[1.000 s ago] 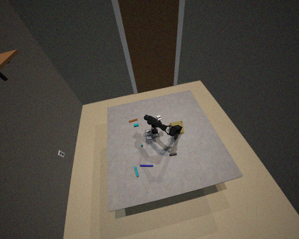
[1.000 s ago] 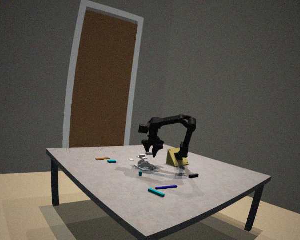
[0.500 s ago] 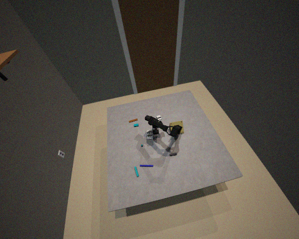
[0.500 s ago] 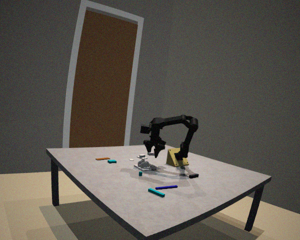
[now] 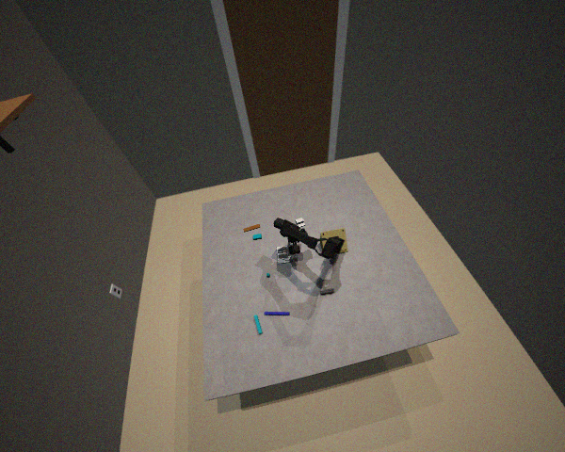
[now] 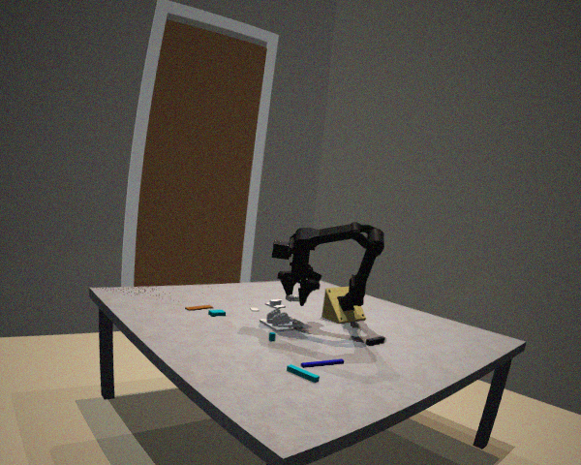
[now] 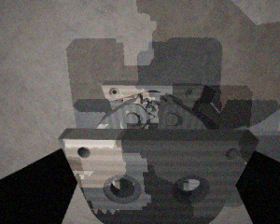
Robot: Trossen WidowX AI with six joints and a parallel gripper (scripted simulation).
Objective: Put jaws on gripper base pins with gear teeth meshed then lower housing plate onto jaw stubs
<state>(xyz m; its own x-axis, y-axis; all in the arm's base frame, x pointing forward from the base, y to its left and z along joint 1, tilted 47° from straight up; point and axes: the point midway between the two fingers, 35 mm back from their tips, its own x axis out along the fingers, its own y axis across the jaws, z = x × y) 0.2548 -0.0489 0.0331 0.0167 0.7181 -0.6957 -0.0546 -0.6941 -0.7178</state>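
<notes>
Wrist view: we see the plate (image 7: 159, 161) b/w the two black fingers of the gripper (image 5: 294, 249) (image 6: 294, 298) (image 7: 155, 150).
Gripper: clenched on the plate, one finger at each side edge.
Plate: up above the base, apart from it, w/ two big round holes & two small ones near its top corners.
Base (image 5: 283, 254) (image 6: 277, 326) (image 7: 114, 91): on the table (image 5: 321, 330) (image 6: 401, 380) (image 7: 28, 70), past & below the plate in our close-up.
Jaws: two round-backed bits (image 7: 131, 114) sit side by side on the base, each w/ a stub; teeth face in at the middle, but it's too dark to tell if they mesh right.
Blue stick (image 5: 277, 313) (image 6: 322, 362): lies near the long teal stick (image 5: 258, 324) (image 6: 302, 373).
Orange strip (image 5: 251, 227) (image 6: 198, 307): near the flat teal block (image 5: 257, 236) (image 6: 217, 312).
Yellow wedge (image 5: 341, 235) (image 6: 335, 306): by the arm's foot.
</notes>
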